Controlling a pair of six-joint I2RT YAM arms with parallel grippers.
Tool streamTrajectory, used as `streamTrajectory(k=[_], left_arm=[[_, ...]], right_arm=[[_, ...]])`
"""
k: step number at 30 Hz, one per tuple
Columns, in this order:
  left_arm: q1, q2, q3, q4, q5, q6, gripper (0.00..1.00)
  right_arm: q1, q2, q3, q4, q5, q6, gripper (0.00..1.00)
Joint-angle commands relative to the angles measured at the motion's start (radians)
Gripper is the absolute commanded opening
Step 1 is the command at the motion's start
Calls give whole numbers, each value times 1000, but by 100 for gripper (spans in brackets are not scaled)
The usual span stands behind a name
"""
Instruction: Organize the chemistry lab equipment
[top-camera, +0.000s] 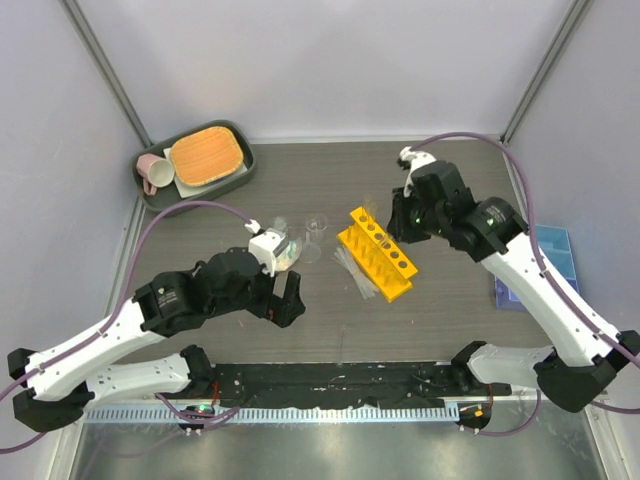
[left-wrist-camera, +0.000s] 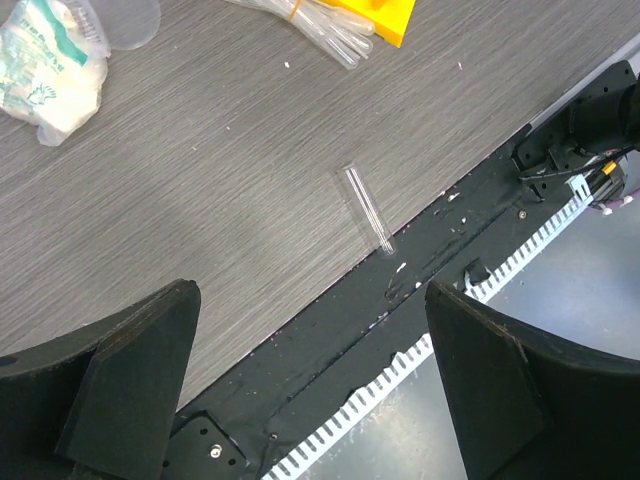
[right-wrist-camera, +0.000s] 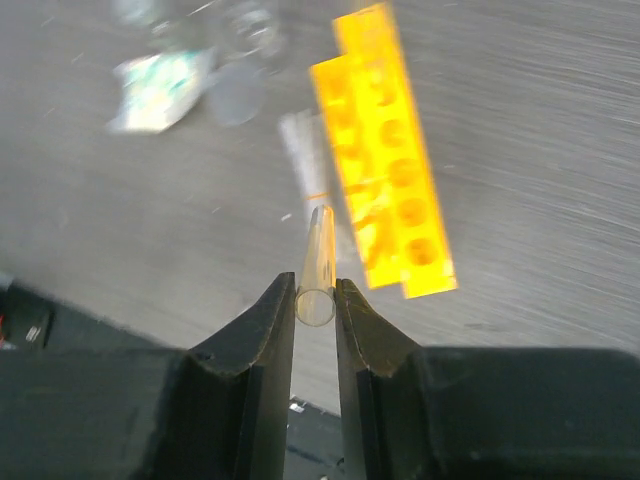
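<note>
The yellow-orange test tube rack (top-camera: 375, 253) lies mid-table and also shows in the right wrist view (right-wrist-camera: 385, 150). My right gripper (right-wrist-camera: 316, 298) is shut on a thin clear tube (right-wrist-camera: 320, 255) and holds it above the table, just right of the rack; in the top view the gripper (top-camera: 398, 222) hovers at the rack's far end. A clear pipette bundle (top-camera: 350, 270) lies left of the rack. Small clear beakers (top-camera: 318, 222) stand behind it. My left gripper (left-wrist-camera: 315, 370) is open and empty over the near edge. A loose clear tube (left-wrist-camera: 365, 208) lies ahead of it.
A blue tray (top-camera: 555, 262) sits at the right edge under the right arm. A grey tray (top-camera: 150, 195) with an orange pad and a pink mug stands back left. A white-green packet (left-wrist-camera: 50, 70) lies beside a beaker (left-wrist-camera: 125, 20). A black strip (left-wrist-camera: 420, 255) borders the near edge.
</note>
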Motion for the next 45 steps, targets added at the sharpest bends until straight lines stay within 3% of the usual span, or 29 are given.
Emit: streamTrajectory(k=[1, 6, 20, 45], left_arm=[[3, -26, -6, -12, -29, -6, 100], [3, -51, -13, -25, -31, -5, 100], [3, -69, -3, -78, -58, 24, 100], [3, -48, 0, -65, -58, 29, 100]], right_arm=[[-124, 34, 38, 41, -20, -58, 3], [-195, 103, 58, 84, -17, -48, 3], [-201, 264, 159, 121, 18, -42, 3], [-198, 269, 82, 85, 15, -70, 4]])
